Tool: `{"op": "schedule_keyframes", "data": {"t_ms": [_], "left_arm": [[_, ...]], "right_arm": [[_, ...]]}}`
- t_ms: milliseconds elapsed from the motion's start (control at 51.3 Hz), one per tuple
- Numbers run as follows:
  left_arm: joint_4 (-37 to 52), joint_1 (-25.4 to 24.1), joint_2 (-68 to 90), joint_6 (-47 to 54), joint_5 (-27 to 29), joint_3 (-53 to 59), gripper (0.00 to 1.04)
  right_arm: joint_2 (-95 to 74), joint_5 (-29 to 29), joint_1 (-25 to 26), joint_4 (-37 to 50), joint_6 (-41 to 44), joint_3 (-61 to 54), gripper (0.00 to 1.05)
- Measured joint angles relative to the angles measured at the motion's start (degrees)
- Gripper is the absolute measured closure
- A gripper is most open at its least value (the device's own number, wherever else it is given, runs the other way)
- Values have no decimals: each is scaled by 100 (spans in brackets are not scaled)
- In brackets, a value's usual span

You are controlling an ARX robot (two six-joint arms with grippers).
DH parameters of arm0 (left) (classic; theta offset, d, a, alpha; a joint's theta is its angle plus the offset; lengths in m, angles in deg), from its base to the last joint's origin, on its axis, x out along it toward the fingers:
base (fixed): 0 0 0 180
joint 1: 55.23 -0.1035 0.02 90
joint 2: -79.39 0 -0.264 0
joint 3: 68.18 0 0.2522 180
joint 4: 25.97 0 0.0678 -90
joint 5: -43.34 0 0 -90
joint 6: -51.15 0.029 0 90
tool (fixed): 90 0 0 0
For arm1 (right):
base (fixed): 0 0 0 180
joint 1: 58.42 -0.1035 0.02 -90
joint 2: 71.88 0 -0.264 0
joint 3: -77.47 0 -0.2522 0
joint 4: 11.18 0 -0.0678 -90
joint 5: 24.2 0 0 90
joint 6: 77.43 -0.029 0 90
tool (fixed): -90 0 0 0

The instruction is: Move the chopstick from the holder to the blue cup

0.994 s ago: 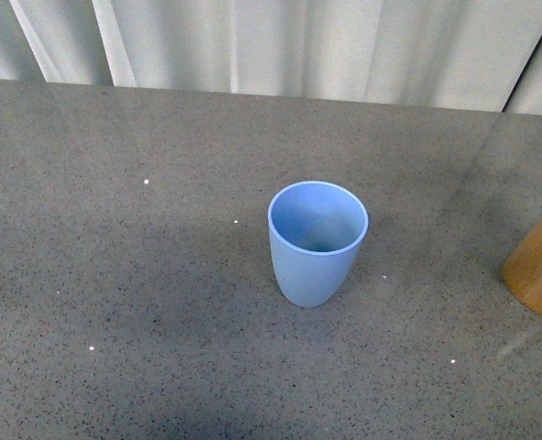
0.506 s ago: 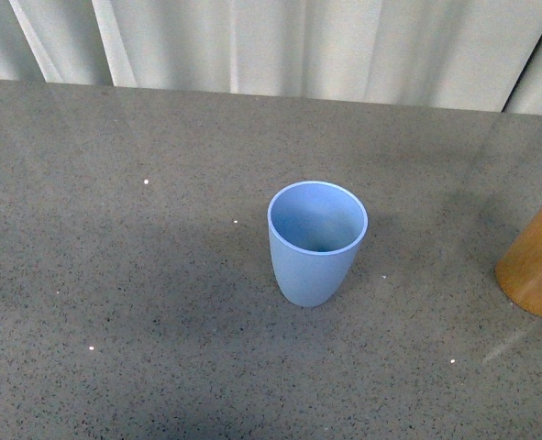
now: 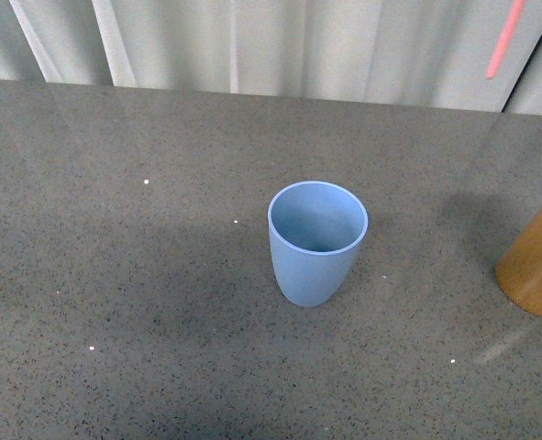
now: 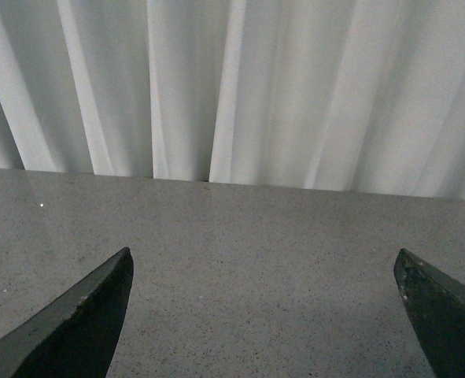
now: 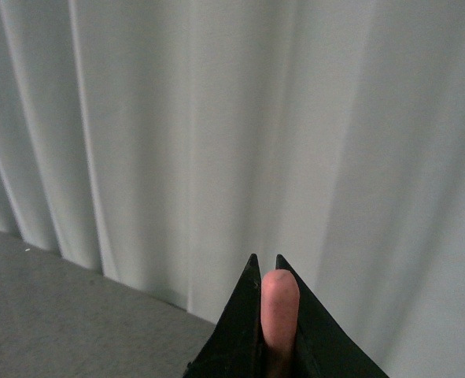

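We are squeezing our right fingers (image 5: 236, 331) together on the chopstick (image 5: 280, 311), and its round pink end is poking out between the two tips. Our left fingers (image 4: 83, 323) are spreading wide apart and are holding nothing. In the front view the chopstick is hanging high in the air in front of the white curtain (image 3: 298, 46), tilting a little, above the holder (image 3: 538, 270) and not touching it. The holder is sitting at the right edge of the tabletop (image 3: 142, 302). The blue cup (image 3: 316, 243) is standing upright in the middle, well apart from the holder, and it is looking empty. So we are thinking the stick is out, and the carrying over and the dropping in are not yet done. The stick is thin and smooth, so it could be sliding or swinging in our pinch. Then its low end could be missing the cup or bumping the rim. The cup is looking light, so a bump, or a long stick leaning on one side, could be tipping it over.
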Motion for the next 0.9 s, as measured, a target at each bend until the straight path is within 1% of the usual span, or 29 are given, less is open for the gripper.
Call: {"op": "schedule_keyframes", "data": {"t_ms": [78,136,331,565,896], "left_arm": [[0,0,2,0,0,0,7],[0,0,0,0,0,0,7],[0,0,0,0,0,0,7],[0,0,0,0,0,0,7],[0,0,2,0,0,0,7]], "right_arm": [[-249,76,-282,48,-94,2,103],[-529,138,-542,240,-170,0,103],[-962,131,-874,417,-271,0,103],[-1226,188,-1082,463,-398,13,103],[-1705,212,-1191,798,-476,-63,103]]}}
